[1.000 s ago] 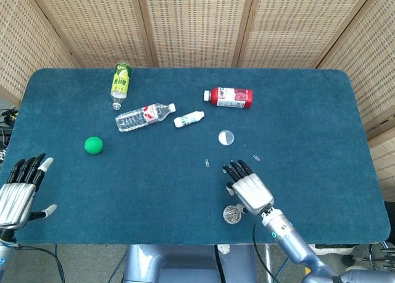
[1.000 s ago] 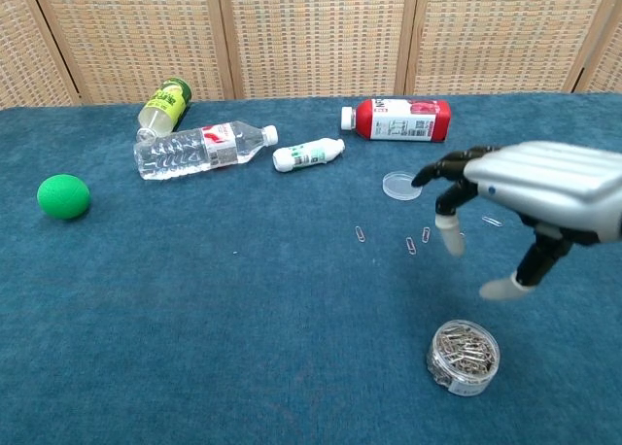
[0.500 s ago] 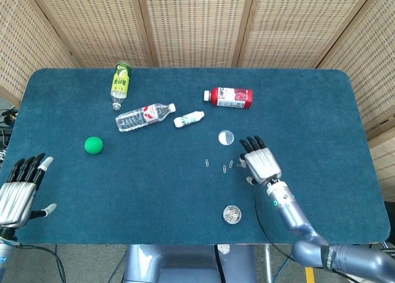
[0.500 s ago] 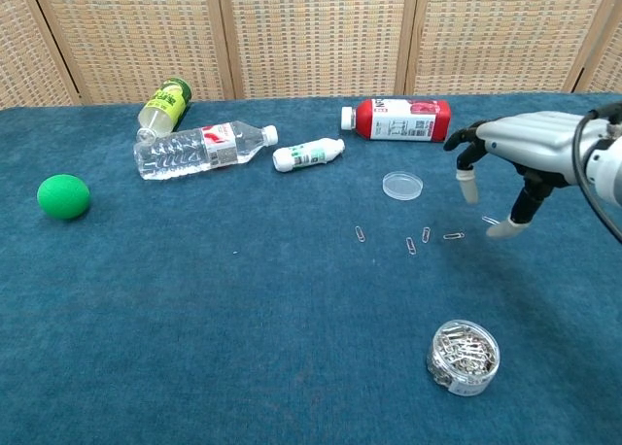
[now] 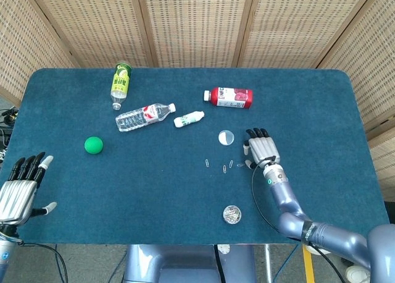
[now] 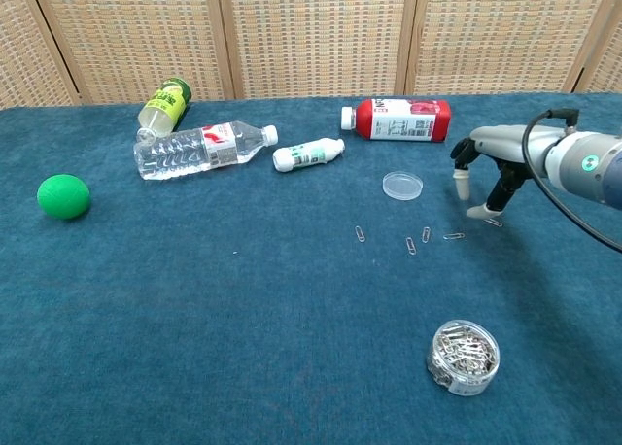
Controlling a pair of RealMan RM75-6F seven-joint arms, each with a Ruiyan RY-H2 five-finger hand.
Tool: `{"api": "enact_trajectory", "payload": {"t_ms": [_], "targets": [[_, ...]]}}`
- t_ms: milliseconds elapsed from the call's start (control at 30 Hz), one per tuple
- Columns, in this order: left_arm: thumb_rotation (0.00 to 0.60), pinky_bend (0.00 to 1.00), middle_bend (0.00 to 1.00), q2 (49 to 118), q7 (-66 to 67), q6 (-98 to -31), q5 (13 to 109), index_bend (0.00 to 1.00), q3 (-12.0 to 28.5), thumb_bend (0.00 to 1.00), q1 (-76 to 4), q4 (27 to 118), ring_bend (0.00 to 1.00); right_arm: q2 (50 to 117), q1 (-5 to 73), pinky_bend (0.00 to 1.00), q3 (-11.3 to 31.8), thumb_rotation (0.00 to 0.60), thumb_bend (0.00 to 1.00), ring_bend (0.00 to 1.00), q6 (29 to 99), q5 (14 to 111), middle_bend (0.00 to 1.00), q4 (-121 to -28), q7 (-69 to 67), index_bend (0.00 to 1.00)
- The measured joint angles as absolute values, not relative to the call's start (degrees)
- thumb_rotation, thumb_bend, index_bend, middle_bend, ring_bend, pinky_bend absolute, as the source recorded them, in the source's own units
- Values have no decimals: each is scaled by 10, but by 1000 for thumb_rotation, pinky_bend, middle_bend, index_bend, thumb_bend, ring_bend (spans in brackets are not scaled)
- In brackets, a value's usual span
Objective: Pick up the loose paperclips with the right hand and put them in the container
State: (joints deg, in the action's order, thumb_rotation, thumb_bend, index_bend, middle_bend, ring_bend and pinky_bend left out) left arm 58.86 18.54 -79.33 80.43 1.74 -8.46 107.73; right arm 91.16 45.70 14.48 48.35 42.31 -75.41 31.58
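Several loose paperclips (image 6: 426, 235) lie scattered on the blue table, also seen as thin slivers (image 5: 231, 164) in the head view. The round clear container (image 6: 464, 357) holds a heap of clips near the front edge (image 5: 232, 214). My right hand (image 6: 491, 163) hovers low just right of the clips, fingers pointing down and apart, holding nothing. Its thumb tip (image 6: 479, 212) sits at the cloth beside the rightmost clip (image 6: 493, 222). In the head view the right hand (image 5: 261, 149) is next to the container's lid (image 5: 226, 137). My left hand (image 5: 18, 190) rests open at the front left.
The clear lid (image 6: 402, 186) lies behind the clips. A red bottle (image 6: 398, 119), a small white bottle (image 6: 309, 154), a clear water bottle (image 6: 199, 149) and a green-yellow bottle (image 6: 163, 105) lie at the back. A green ball (image 6: 63, 195) sits at the left.
My right hand has moved away from above the container, back and to the right, and dropped low beside the rightmost paperclips. The left hand has stayed put.
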Motion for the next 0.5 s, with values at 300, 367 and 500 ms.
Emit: {"api": "enact_trajectory", "payload": {"t_ms": [300,367,500], "targets": [[600,0,0,589,185,-790,799,0,17,0,-87,1078,0,930,470,0,126,600,302,0,482,427,90,-741,317,513],[600,0,0,589,183,-790,799,0,18,0,-87,1078,0,935,472,0,123,600,309,0,481,424,90,-733,320,513],[600,0,0,588,182,-789,799,0,18,0,-88,1077,0,942,475,0,116,600,337,0,480,422,90,-725,321,513]]}}
